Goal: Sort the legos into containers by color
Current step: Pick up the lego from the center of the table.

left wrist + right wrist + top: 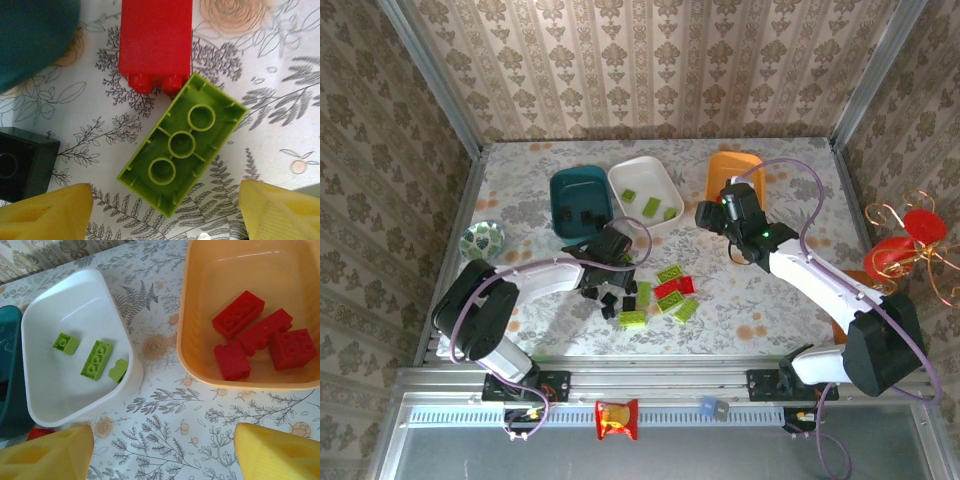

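Observation:
My left gripper (165, 215) hangs open just above the table. An upside-down lime green lego (182, 145) lies a little ahead of its yellow fingertips (47, 212), not between them. Beyond it are a red lego (156, 42) and, to the left, a black lego (22, 162). From above, the left gripper (613, 250) is over the loose pile of legos (640, 295). My right gripper (162, 452) is open and empty over bare table between the white tub (45, 390), which holds three green legos (97, 359), and the orange tub (235, 270), which holds several red legos (238, 313).
The teal tub (582, 200), white tub (645, 192) and orange tub (735, 170) stand in a row at the back. A small round patterned dish (482, 239) sits far left. Red items on a gold wire stand (905, 245) stand off the table's right edge.

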You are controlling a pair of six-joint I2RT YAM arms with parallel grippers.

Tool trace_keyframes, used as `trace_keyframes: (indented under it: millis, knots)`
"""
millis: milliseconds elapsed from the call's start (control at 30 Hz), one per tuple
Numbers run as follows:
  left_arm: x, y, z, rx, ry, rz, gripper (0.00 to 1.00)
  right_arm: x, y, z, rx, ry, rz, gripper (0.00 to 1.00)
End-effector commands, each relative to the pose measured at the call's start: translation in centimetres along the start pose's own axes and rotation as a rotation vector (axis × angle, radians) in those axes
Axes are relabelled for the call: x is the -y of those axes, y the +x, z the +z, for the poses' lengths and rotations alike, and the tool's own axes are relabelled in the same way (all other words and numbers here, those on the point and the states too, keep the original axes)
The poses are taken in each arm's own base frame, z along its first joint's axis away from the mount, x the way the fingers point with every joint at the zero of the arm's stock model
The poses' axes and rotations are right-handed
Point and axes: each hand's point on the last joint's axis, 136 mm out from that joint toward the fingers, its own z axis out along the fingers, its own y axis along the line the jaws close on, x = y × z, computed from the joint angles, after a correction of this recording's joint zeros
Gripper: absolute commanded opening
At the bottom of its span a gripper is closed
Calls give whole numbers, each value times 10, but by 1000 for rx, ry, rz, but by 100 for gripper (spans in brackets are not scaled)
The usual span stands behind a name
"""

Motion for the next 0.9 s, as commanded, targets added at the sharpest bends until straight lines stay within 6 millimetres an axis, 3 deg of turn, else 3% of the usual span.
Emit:
trace_keyframes:
  millis: [0, 300, 533, 700, 867]
  knots:
    - [-3, -15, 0, 26, -30, 36, 74, 7, -5, -5, 34, 20, 15, 76]
    - [-2, -14, 17, 1, -37, 63, 64, 11, -5, -8, 47, 31, 12, 76]
    - [6, -7, 25, -12, 8, 61, 43, 12, -6, -10, 51, 36, 13, 76]
    - [8, 6, 18, -21, 32, 53, 29, 14, -6, -10, 53, 39, 13, 76]
    - [14, 12, 0, -6, 65, 40, 24, 14, -3, -8, 47, 42, 19, 76]
